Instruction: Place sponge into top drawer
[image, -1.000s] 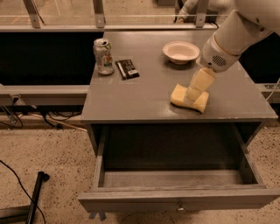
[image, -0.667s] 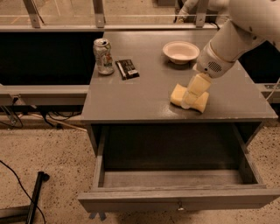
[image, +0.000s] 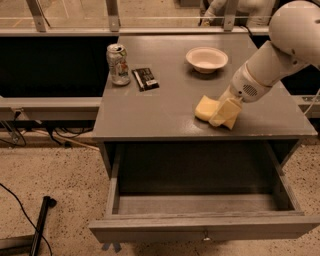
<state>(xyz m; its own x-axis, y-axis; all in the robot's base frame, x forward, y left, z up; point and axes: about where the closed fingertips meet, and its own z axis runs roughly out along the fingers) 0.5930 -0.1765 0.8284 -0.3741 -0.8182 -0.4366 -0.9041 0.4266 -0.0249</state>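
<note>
Cream-tipped and carried on a white arm, the robot's gripper (image: 224, 113) is seen pressed against the right side of a pale yellow, wavy-edged foam sponge (image: 204, 107); whether it is clamped on the sponge or merely touching it cannot be told. The sponge is lying on the grey wooden table (image: 160, 112), near the front right edge. Behind it a round white bowl (image: 206, 59) is placed, and well to the left a flat black packet (image: 145, 79) just beside an upright drinks can (image: 118, 64). Below the tabletop, the wide grey top drawer (image: 200, 227) is pulled open, its small round knob (image: 206, 236) apparently at front centre.
</note>
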